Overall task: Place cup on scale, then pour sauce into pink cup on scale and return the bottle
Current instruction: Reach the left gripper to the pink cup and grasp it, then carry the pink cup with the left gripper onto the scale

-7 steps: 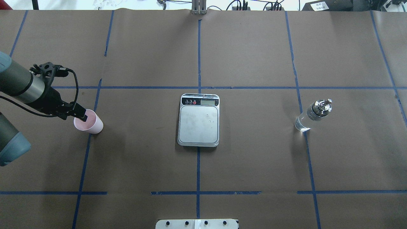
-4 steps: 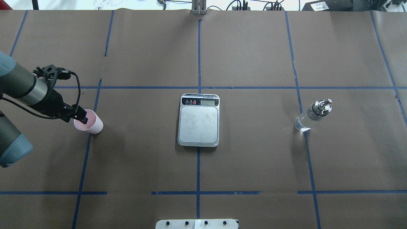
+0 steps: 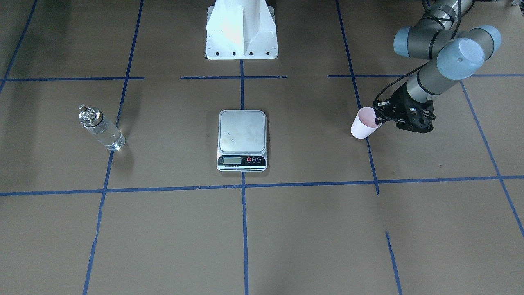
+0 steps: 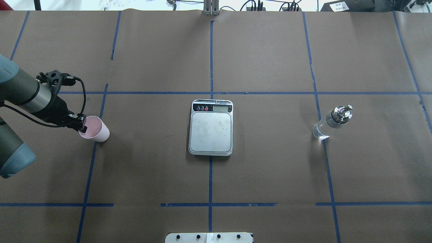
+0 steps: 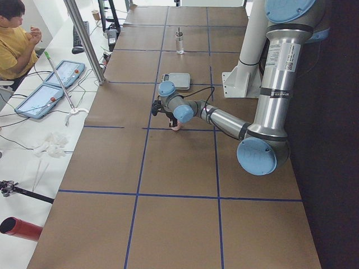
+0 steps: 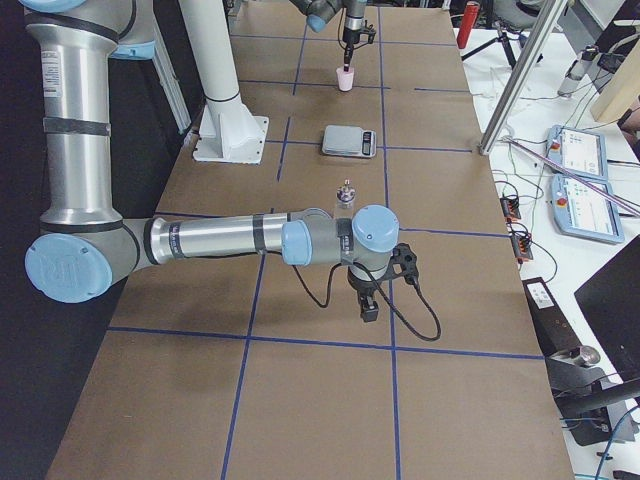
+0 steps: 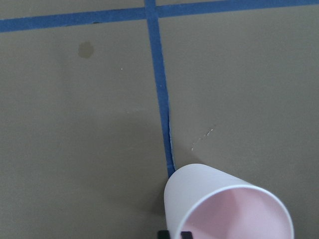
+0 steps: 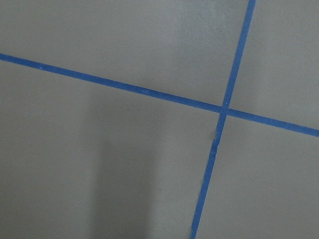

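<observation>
Now the left gripper has drawn back onto the cup rim, pinched or not I cannot tell; carrying to the scale looks next

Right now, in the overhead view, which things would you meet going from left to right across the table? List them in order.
cup → scale → bottle. The left pincer overlaps the cup's left rim, so it is left out.

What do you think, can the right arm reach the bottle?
Probably yes: the right gripper hangs near the bottle, nothing stands between them, and the scale and cup sit farther off.
</observation>
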You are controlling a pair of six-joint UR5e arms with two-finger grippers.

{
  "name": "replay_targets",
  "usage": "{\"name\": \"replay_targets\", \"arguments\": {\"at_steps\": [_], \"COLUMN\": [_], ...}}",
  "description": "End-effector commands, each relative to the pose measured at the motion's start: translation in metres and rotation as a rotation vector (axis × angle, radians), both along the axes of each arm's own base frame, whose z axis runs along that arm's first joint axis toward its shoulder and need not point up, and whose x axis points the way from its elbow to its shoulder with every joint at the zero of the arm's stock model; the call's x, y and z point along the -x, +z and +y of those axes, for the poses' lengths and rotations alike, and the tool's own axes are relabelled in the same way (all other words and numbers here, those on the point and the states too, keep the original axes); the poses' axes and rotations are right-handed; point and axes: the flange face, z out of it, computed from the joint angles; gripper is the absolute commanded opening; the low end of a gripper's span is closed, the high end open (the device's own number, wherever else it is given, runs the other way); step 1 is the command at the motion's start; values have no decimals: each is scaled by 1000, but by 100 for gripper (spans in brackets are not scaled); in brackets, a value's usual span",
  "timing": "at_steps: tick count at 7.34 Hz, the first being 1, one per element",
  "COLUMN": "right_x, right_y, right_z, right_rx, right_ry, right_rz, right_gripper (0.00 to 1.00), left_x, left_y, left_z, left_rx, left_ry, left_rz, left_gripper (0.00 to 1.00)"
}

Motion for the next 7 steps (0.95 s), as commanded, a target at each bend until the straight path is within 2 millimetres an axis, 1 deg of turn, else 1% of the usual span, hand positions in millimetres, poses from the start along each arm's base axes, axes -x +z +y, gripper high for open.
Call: {"name": "replay_targets", "arguments": {"at_steps": [1,2,3,4,5,6,7], "right_x": [0,0,1,1,1,1,0], "right_y": [-2,-4,-4,-4,-5,-5,-6], "right_z": [0,0,0,-1,-1,-1,-2], "right_rx": [-1,-3,-3,-9,-13,-15,-28], "right_ry": [2,4,3,2,4,4,5], "right_rz": [-2,-2,-2,-4,-5,-5,-6], "right_gripper": [100,100,100,100,100,100,100], "left_x": [11,-12,-54,-112,-150,-183,-209], "left_y": [-74,-157,-231,-290,-299,-307,-312], "left_z": [-4,-20,-16,12,20,8,6], "left_rx": [-4,95,109,111,119,149,174], "left_ry": [-69,-147,-168,-175,-178,-184,-180], "left_rz": [59,90,65,42,24,4,-16], "left_gripper": [0,0,0,0,0,0,0]}}
